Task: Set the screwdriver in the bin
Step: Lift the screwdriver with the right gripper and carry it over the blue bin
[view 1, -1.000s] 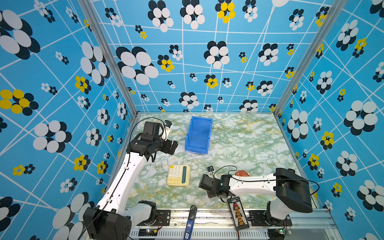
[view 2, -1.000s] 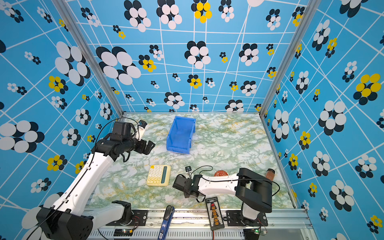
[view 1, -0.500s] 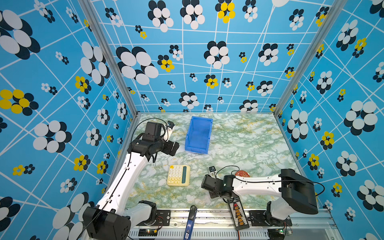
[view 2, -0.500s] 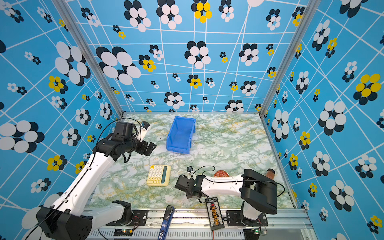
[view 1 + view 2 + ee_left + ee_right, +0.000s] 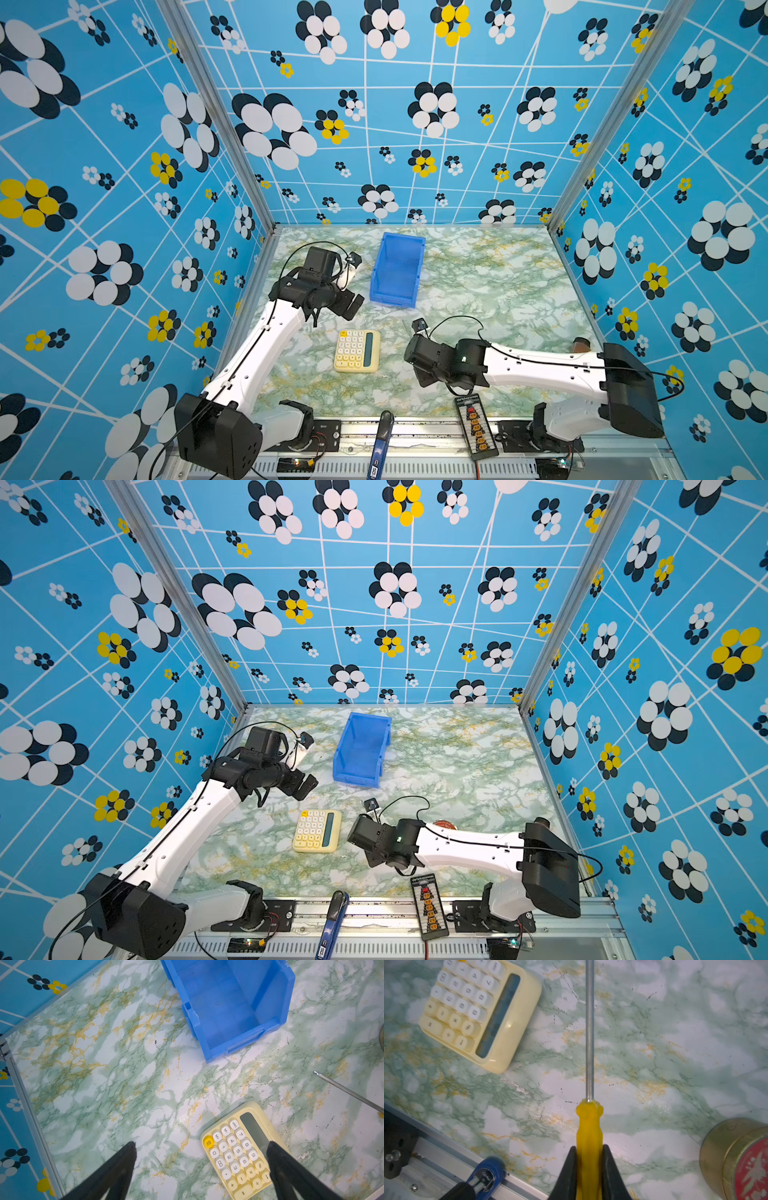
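The right gripper (image 5: 588, 1148) had its jaws shut tight on the yellow handle of the screwdriver (image 5: 589, 1126), gripping it towards the back end, with the thin shaft pointing straight ahead. The screwdriver was low over the table (image 5: 675, 1043), just beside the calculator (image 5: 481, 1012) and near a gold tin (image 5: 737, 1159). Whether it had left the surface yet I couldn't tell. The bin (image 5: 403, 237) stood empty further back, well apart from the tool, its low front lip turned towards the near side.

The left gripper (image 5: 201, 1144) hung off to the side of the bin with its jaws spread wide and nothing in them.

To my eye the grasp was made and the carry was the step in hand. The next move called for a lift high enough for the long shaft to clear the lip, then a reach forward over the bin before letting go.
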